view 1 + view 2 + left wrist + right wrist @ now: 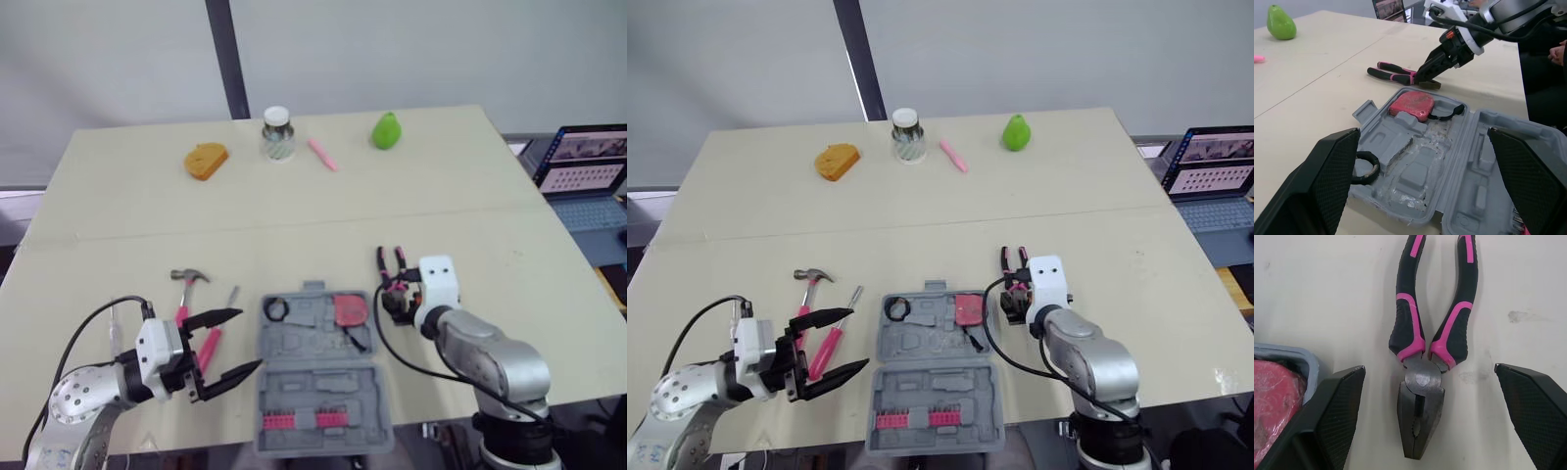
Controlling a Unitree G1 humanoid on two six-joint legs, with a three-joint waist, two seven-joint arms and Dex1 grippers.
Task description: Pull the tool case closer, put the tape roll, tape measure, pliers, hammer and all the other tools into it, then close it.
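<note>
left gripper [247,340] hung open at near left, beside the open tool case [318,392] at near centre. tape roll [276,308] and tape measure [351,310] sat in its far half. right gripper [1429,367], fingers spread, flanked the pliers [390,262] just right of the case. hammer [186,282] lay on the left.

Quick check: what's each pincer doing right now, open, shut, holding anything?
Left pincer: open, empty, beside the tool case.
Right pincer: open, fingers either side of the pliers, nothing held.
</note>
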